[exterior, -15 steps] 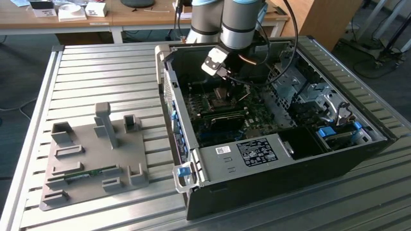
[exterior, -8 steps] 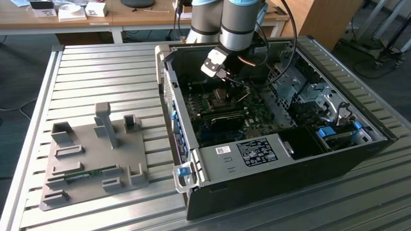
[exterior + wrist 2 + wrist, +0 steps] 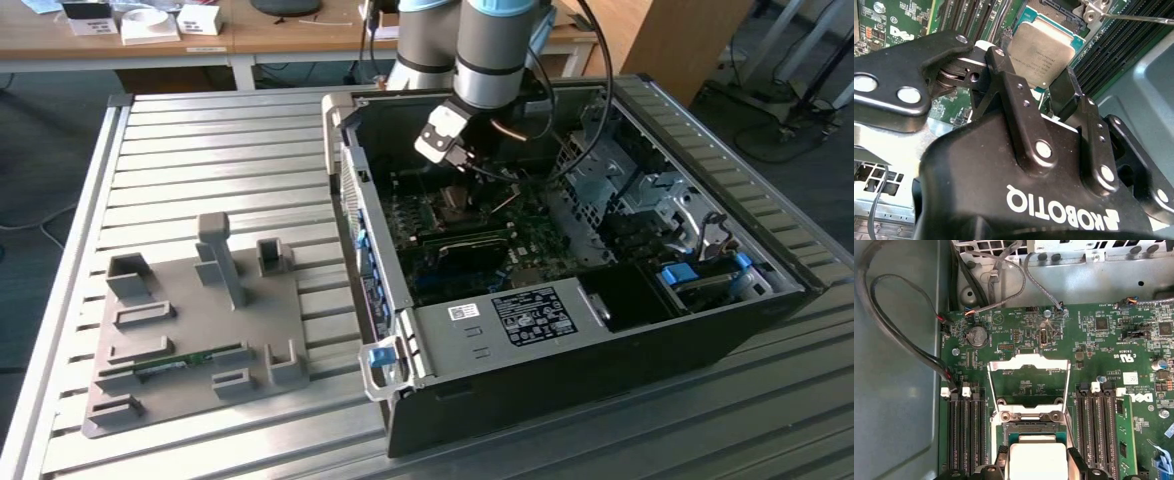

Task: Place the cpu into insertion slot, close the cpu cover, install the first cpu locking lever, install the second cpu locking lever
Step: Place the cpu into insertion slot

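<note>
My claw grips the cpu by two opposite edges, level over the open socket, whose cover stands raised to admit it.

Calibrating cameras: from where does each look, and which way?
Exterior view: off-arm, looking down into the open black computer case; arm shows.
First wrist view: wrist-mounted, facing the green motherboard; fingertips show.
Second wrist view: wrist-mounted, looking along the black end effector.
Both wrist views share the gripped silvery-grey square cpu.
</note>
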You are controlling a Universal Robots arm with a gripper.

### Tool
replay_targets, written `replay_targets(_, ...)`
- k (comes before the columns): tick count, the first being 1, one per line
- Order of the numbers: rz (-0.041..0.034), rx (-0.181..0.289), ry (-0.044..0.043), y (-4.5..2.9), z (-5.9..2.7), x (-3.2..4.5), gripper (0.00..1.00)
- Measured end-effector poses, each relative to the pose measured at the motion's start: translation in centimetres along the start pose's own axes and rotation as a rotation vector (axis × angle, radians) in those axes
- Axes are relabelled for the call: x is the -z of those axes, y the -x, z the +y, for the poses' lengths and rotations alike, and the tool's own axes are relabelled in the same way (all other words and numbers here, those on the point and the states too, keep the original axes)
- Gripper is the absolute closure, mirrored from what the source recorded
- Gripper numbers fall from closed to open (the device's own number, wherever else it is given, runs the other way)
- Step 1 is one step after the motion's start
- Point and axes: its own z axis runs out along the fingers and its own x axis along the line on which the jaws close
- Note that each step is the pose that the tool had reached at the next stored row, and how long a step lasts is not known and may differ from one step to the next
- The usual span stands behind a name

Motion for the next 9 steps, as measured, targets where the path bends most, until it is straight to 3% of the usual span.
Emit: replay_targets(9,-0.0002,0.000,-0.0042,-0.07,-0.07,-0.61,0.46)
